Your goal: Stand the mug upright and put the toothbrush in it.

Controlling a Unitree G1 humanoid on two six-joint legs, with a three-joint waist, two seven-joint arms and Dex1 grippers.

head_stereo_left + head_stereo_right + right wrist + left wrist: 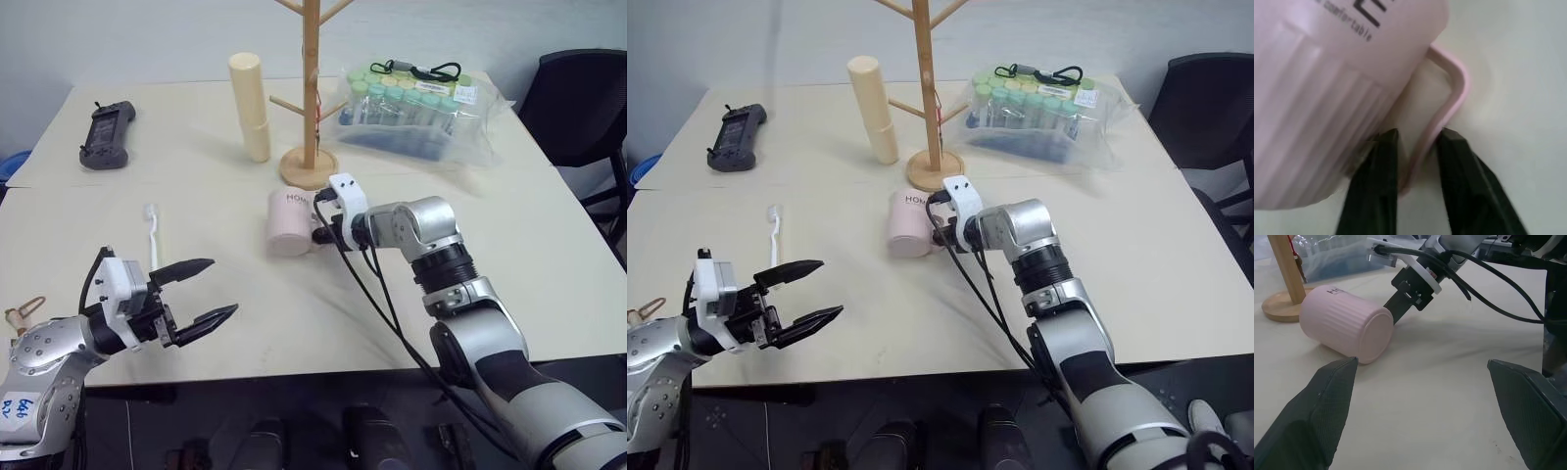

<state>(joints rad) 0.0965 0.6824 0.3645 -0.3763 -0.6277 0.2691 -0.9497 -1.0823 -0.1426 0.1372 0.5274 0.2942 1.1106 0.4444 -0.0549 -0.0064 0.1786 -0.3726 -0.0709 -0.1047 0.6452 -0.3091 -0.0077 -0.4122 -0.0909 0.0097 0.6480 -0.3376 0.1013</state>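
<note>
I had the right gripper (1415,142) closing on the handle of the mug (290,224), which lay sideways; the toothbrush (152,235) beside it waited untouched, left gripper (201,292) spread wide.

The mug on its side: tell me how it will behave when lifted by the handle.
The mug lies on its round ribbed wall, so it may roll if nudged. The right gripper has its fingers on either side of the thin handle; held so far off centre, the body will probably swing or twist. It looks rigid, perhaps breakable if dropped.
</note>
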